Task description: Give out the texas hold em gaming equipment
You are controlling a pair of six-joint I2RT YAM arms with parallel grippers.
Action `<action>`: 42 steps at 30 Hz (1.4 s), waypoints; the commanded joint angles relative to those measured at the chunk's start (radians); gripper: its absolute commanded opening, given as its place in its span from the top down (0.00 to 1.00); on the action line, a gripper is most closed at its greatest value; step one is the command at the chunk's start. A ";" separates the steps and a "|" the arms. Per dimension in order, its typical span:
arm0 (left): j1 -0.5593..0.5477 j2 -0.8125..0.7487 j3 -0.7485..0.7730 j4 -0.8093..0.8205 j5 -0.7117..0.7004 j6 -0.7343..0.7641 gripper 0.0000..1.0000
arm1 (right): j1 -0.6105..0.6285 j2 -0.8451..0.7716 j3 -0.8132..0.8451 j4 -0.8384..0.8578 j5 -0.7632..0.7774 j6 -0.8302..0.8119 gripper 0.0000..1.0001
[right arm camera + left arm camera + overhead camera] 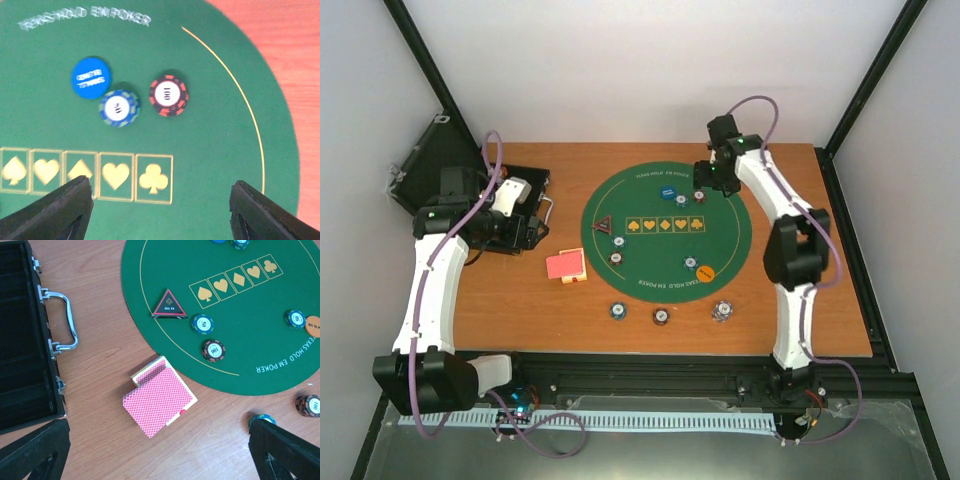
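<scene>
– Poker chips [169, 95] lie just ahead of our right claw [161, 212]: a red one, and a blue-green one [119, 107] touching the blue button [90, 77], all on the green mat [225, 165]. Our jaws stand wide, gripping nothing.
– Our left wrist view misses the red chip. Our left claw [160, 460], also spread and empty, hangs over the red-backed cards [159, 399], on bare desk [100, 290] between the black case [20, 340] and the mat.
– Only the top view takes in all three desk chips [661, 316] off the mat's near edge.
</scene>
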 commanded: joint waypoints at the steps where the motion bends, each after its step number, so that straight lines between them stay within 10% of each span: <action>1: 0.005 -0.008 0.037 -0.014 -0.010 -0.020 0.00 | 0.087 -0.260 -0.273 0.082 0.045 0.038 0.25; 16: 0.005 -0.094 -0.016 -0.021 0.014 -0.043 0.00 | 0.682 -0.643 -0.963 0.243 0.141 0.310 0.19; 42: 0.005 -0.111 -0.033 -0.014 0.014 -0.024 0.00 | 0.764 -0.454 -1.034 0.339 0.114 0.346 0.37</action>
